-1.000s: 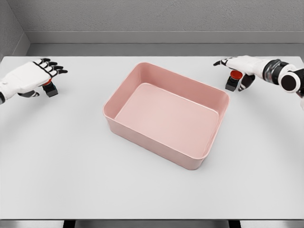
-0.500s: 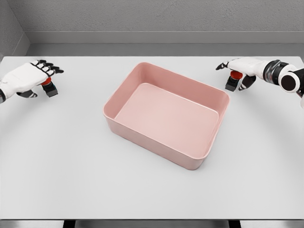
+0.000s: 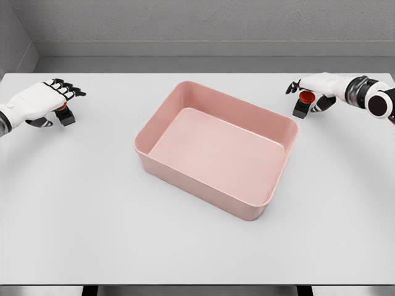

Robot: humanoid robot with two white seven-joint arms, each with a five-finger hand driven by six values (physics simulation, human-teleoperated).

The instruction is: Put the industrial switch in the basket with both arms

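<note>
- Industrial switches, two of them, sit far back on our white tabletop (image 3: 197, 246), one towards each side edge, both outside the basket.
- Nearest to us lies bare table, then the pink rectangular plastic basket (image 3: 259, 208), set at a slant in the middle, its inside holding nothing.
- Farther back on the left we see the small black-bodied, red-capped switch (image 3: 65, 116) resting on the table, partly hidden under our left hand (image 3: 38, 102).
- That white hand with black finger joints hangs over the switch, fingers loosely spread and pointing right; we cannot tell whether any of them touches the cap.
- At about the same depth on the right stands the second black switch with a red button (image 3: 302, 106), just beyond the basket's far right corner and apart from it.
- Our right hand (image 3: 321, 89) arches over this switch, fingers curved down around it, thumb to the right of it; whether they actually grip it we cannot tell.
- Beyond the table runs a grey wall (image 3: 197, 24).
</note>
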